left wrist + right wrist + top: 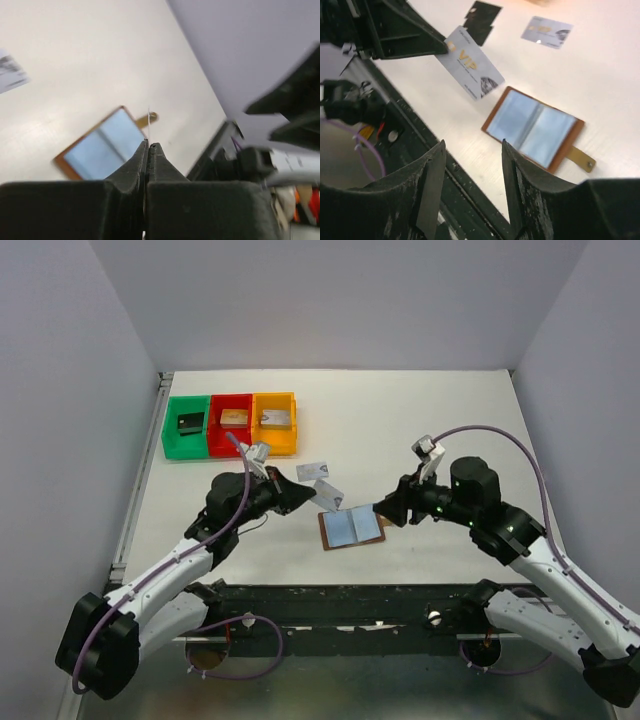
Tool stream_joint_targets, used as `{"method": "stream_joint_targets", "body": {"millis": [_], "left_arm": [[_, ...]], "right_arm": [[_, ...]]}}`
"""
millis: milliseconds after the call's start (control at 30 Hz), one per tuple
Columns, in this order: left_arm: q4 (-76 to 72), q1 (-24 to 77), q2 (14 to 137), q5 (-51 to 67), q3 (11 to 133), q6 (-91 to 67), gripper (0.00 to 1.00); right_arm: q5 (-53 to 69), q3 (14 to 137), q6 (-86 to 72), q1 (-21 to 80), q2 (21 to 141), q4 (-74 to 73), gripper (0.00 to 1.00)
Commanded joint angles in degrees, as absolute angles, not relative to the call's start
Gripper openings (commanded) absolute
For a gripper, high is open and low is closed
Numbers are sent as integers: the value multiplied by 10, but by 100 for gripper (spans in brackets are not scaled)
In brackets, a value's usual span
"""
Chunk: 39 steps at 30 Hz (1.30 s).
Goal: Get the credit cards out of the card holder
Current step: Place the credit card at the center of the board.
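The brown card holder (352, 528) lies open on the table, pale blue lining up; it also shows in the left wrist view (102, 147) and the right wrist view (535, 127). My left gripper (305, 497) is shut on a grey VIP card (470, 62) and holds it above the table, left of the holder. In the left wrist view the fingers (149, 146) pinch the card's thin edge (148, 120). A second grey card (313, 471) lies on the table beyond the holder. A black flat shape (481, 16), perhaps the black card, lies further off. My right gripper (385, 510) is open and empty at the holder's right edge (473, 145).
Green (170, 435), red (216, 440) and orange (294, 425) bins stand in a row at the back left, each with cards inside. The table's dark front rail (350, 600) runs close below the holder. Grey walls close in the table on three sides.
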<state>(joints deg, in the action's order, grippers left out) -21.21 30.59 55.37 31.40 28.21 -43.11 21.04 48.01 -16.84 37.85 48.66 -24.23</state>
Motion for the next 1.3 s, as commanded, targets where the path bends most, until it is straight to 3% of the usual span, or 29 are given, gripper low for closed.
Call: {"method": "stream_joint_targets", "body": {"millis": [0, 333, 533, 1267], "left_arm": [[-288, 288, 542, 17, 191, -580, 0], [-450, 285, 709, -99, 177, -625, 0], [-569, 278, 827, -79, 172, -662, 0], [-657, 310, 950, -62, 169, -689, 0]], "right_arm": [[46, 432, -223, 376, 455, -200, 56], [99, 395, -260, 376, 469, -156, 55], [100, 379, -265, 376, 464, -156, 55], [87, 378, -258, 377, 488, -163, 55]]}}
